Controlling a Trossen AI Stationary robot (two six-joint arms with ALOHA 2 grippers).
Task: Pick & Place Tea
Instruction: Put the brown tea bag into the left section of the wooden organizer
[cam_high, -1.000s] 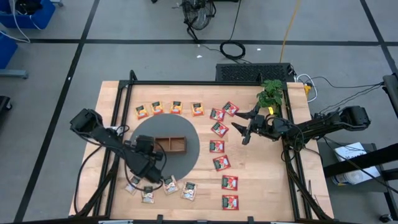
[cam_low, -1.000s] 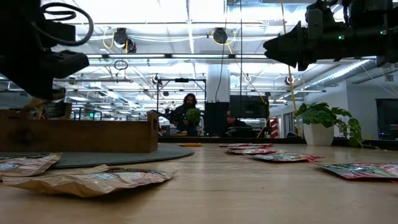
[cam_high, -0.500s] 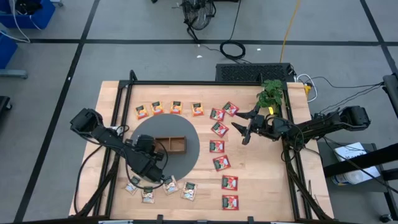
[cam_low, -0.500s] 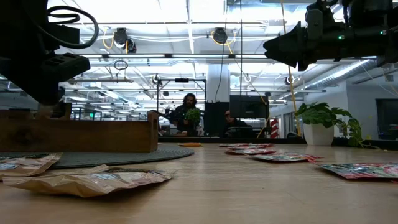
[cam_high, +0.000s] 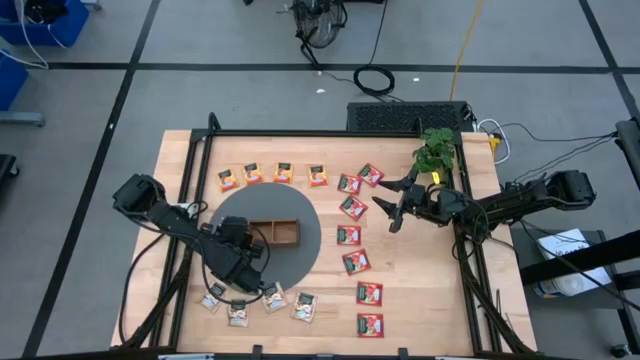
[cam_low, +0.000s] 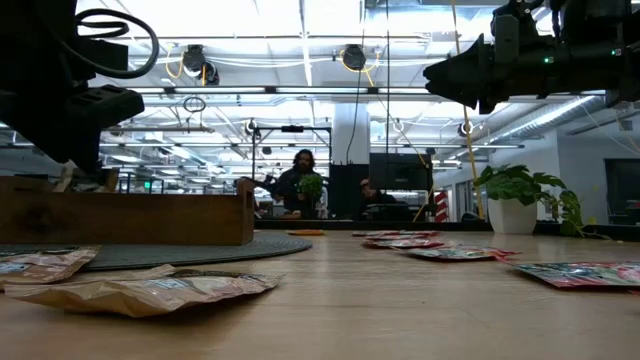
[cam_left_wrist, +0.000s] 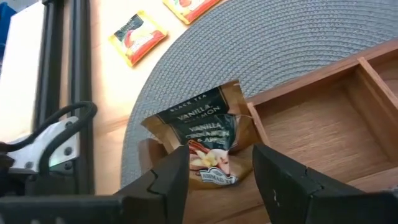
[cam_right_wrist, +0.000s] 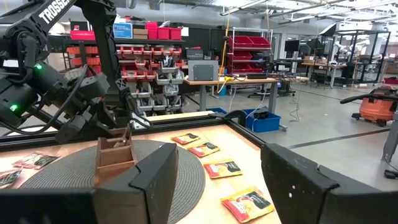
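L claw (cam_left_wrist: 214, 171) opening, vanilla tea packet (cam_left_wrist: 205, 134) released in tray (cam_left_wrist: 323, 118) (left end), R claw (cam_high: 392, 212) apart, raised.

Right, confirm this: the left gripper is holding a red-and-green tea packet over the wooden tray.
Not quite. The packet below the left gripper is the brown-and-black kind, labelled vanilla cinnamon, as the left wrist view shows. Nor is it still held: it lies released in the wooden tray.

The wooden tray (cam_high: 274, 232) sits on a round mat (cam_high: 305, 245) left of the table's (cam_high: 430, 300) centre. One row of tea packets (cam_high: 273, 174) lies behind the mat, another column (cam_high: 353, 236) runs down its right, and a third group (cam_high: 272, 301) lies before it. A potted plant (cam_high: 434, 152) stands at the back right.
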